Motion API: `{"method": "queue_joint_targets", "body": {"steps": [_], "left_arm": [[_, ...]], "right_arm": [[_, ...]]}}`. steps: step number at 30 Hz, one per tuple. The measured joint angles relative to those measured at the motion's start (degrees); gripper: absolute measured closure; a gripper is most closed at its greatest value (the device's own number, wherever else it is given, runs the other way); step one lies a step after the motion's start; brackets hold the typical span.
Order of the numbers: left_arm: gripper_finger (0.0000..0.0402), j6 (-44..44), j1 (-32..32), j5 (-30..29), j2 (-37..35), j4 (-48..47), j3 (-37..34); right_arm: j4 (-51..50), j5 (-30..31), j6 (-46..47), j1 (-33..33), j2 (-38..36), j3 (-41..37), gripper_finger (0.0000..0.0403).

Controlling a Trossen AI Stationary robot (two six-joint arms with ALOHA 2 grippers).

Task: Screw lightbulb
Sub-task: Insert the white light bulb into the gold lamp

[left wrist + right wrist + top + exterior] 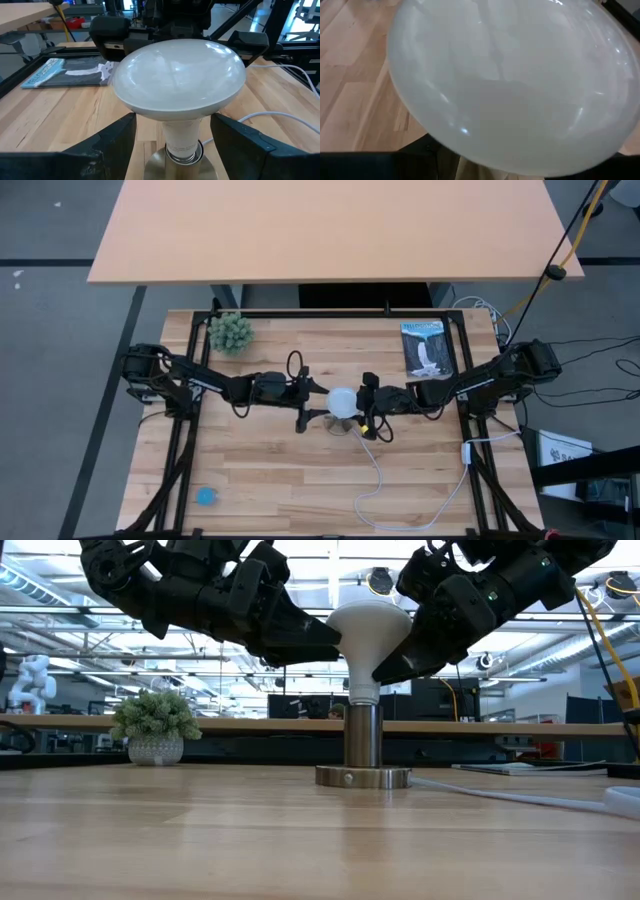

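A: Status, left to right?

B: Small blue round object (206,496) near the front-left corner of the light wooden slatted tabletop (260,470). Green bushy potted plant in a white pot (230,332) at the back-left corner. Left gripper (318,403) reaches in from the left edge, fingers spread on either side of the bulb's neck; left wrist view shows gaps between the finger pads (112,142) and the neck, so no contact visible.

A: Bulb?

B: White frosted lightbulb with a wide flattened dome (368,628) sits upright at mid-tabletop, narrow base down in the silvery cylindrical socket on a round metal disc (363,750). White cord (372,470) runs from the disc toward the front edge.

A: Right side?

B: Right gripper (362,412) comes in from the right edge, jaws spread, right up at the dome; the right wrist view is filled by the bulb. Can't tell if it's touching. Dark printed booklet (427,348) lies flat near the back-right corner.
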Motion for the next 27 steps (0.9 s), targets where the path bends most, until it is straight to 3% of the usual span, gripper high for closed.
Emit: {"method": "queue_joint_targets", "body": {"steps": [15, 27], "left_arm": [[0.0143, 6.2, -0.1, -9.2, 0.0, -1.1, 0.0], [0.0143, 5.9, -1.8, -7.5, 0.0, -1.1, 0.0]], "right_arm": [[0.2, 8.2, -5.9, -0.7, 0.0, 0.0, 0.0193], [1.2, 7.8, -3.0, 1.4, 0.0, 0.0, 0.0193]]}}
